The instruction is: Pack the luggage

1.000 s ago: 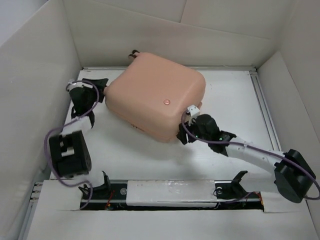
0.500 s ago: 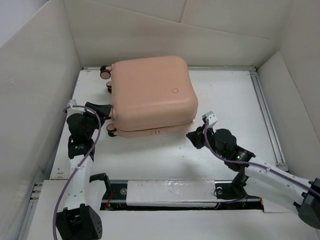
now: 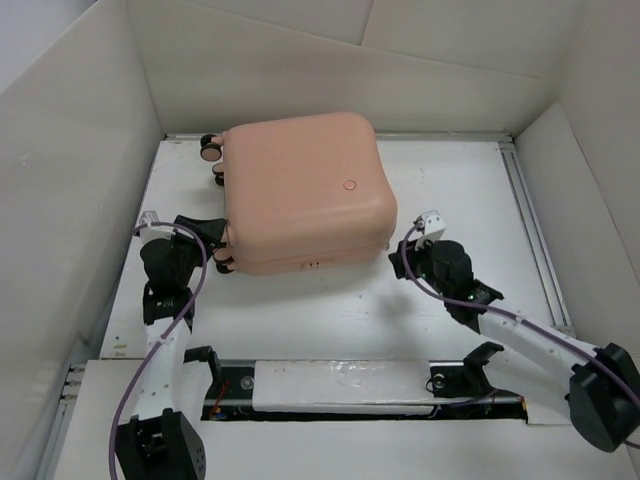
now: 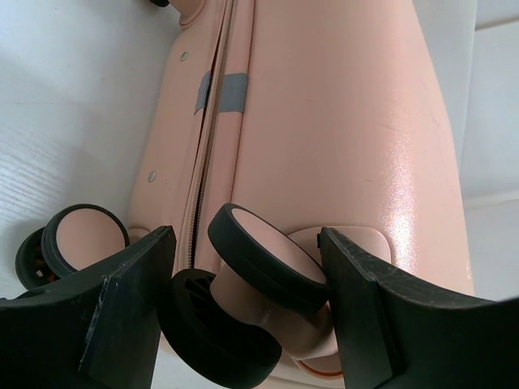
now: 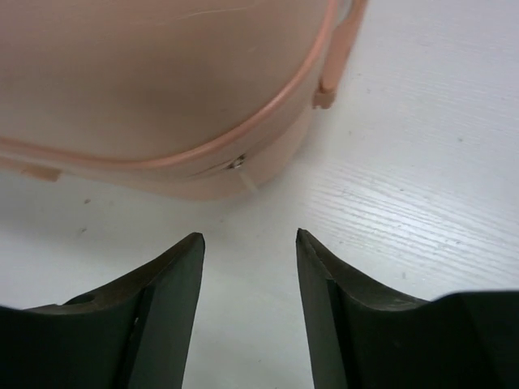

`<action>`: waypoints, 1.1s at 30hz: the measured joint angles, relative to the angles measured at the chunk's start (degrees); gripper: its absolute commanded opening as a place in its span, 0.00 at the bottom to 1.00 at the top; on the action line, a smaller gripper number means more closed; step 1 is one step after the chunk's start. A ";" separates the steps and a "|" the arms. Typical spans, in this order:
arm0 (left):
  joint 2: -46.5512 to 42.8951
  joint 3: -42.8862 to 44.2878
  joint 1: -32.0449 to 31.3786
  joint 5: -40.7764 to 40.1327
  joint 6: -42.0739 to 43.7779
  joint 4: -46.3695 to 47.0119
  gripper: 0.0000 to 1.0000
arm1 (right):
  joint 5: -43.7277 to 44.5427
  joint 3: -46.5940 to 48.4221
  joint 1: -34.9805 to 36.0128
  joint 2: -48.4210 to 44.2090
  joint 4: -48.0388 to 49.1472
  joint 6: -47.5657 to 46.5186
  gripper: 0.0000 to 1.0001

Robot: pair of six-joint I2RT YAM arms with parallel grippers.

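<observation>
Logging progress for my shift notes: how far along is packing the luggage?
Done, apparently: the luggage lies flat on the table, shells closed together. In hand: the left tool is clamped on a caster wheel; the open right tool points at the near corner, not touching. Left: perhaps securing or standing it up; its contents cannot be seen.

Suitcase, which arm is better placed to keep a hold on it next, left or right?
Probably left. The left gripper is closed on a caster wheel, so it already grips the suitcase. The right gripper is open, but stands apart from the shell's rounded corner.
</observation>
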 measured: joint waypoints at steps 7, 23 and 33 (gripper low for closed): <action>0.04 -0.76 0.02 0.31 -0.13 1.95 0.00 | -7.56 1.90 -4.20 9.68 5.46 -4.37 0.52; 0.02 -2.95 0.15 1.70 -0.50 6.16 0.00 | -15.47 2.47 -7.37 20.81 17.31 -8.02 0.00; -1.07 -10.10 -0.17 -2.38 -4.66 19.12 0.00 | 10.56 -3.41 13.94 16.48 20.61 6.51 0.00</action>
